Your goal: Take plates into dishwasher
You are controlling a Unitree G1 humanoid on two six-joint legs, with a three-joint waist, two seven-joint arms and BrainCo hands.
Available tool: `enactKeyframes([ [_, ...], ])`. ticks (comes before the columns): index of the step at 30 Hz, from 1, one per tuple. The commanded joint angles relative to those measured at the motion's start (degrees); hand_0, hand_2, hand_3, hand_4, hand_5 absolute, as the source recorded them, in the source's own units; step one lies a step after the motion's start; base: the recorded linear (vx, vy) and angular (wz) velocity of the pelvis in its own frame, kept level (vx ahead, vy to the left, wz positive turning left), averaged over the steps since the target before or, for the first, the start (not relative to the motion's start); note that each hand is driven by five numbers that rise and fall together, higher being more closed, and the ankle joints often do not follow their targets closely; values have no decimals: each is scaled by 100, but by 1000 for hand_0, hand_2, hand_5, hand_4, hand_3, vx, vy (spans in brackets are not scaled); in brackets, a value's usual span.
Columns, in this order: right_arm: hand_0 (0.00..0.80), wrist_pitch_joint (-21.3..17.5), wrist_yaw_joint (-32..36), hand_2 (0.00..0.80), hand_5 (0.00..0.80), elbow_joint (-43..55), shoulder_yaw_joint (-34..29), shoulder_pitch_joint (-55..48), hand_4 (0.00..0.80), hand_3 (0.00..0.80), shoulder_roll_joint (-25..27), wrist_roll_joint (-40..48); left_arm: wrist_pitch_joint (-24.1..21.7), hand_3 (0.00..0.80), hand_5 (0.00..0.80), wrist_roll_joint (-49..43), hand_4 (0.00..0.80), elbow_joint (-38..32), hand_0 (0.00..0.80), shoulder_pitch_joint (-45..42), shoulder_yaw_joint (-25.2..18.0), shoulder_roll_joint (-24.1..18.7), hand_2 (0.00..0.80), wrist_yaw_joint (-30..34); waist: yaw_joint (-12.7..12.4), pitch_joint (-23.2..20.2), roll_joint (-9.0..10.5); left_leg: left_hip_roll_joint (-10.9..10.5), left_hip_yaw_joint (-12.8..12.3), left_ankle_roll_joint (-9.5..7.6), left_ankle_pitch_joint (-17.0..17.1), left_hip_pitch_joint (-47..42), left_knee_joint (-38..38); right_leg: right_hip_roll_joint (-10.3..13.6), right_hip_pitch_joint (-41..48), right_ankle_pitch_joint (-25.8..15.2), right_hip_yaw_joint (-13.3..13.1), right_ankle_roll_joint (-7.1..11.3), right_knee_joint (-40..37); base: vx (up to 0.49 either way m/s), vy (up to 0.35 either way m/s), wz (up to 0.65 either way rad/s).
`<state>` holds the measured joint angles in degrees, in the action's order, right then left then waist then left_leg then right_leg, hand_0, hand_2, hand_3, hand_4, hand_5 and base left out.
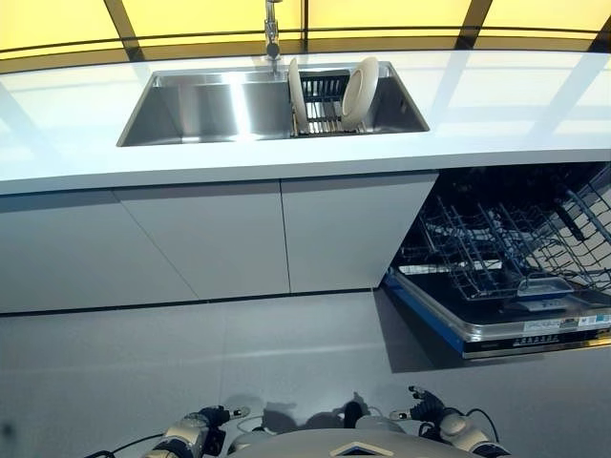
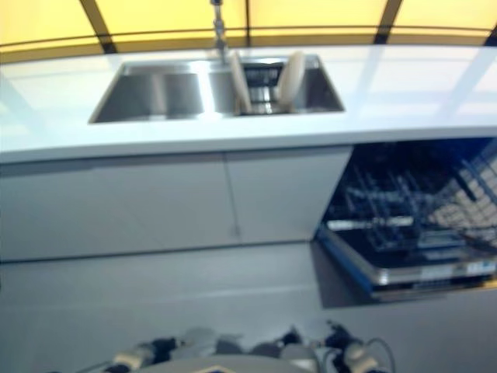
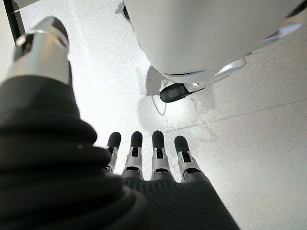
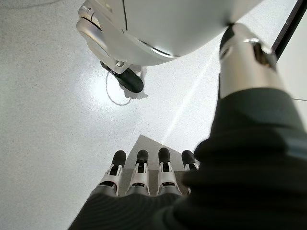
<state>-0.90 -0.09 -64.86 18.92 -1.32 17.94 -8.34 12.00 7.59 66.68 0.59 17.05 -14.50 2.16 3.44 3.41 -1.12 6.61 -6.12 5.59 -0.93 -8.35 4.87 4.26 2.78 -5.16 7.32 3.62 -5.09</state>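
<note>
- White counter [image 1: 496,105] spans the far side, over plain cabinet fronts [image 1: 220,239] and a grey floor [image 1: 191,363].
- Steel sink [image 1: 205,107] set in the counter; faucet [image 1: 273,33] behind it.
- Two plates [image 1: 361,91] stand on edge in a dark rack [image 1: 323,103] at the sink's right end, apparently leaning outward.
- Dishwasher [image 1: 516,258] at right, door down, wire basket [image 1: 496,243] pulled out, holding no plates.
- Left hand [image 3: 144,158] hangs low over the floor, fingers straight and side by side, thumb apart, empty.
- Right hand [image 4: 148,170] likewise: fingers straight, nothing held.
</note>
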Motion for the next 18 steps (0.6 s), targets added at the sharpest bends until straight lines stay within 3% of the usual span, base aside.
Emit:
enactKeyframes([
  [1,0,26,72,0,0,-95,284,250,0,0,20,24,-8,0,0,-40,0,223,0,366,97,-52,0,-73,-10,189,202,-346,-45,-409,-72,228,-157,-6,202,677,165,210,483,0,0,0],
  [18,0,14,54,0,0,-103,281,249,0,0,-1,60,-35,0,0,-9,0,191,0,347,60,-56,0,-5,-31,184,177,-361,-12,-403,-37,253,-136,-9,210,678,192,193,461,0,0,0],
])
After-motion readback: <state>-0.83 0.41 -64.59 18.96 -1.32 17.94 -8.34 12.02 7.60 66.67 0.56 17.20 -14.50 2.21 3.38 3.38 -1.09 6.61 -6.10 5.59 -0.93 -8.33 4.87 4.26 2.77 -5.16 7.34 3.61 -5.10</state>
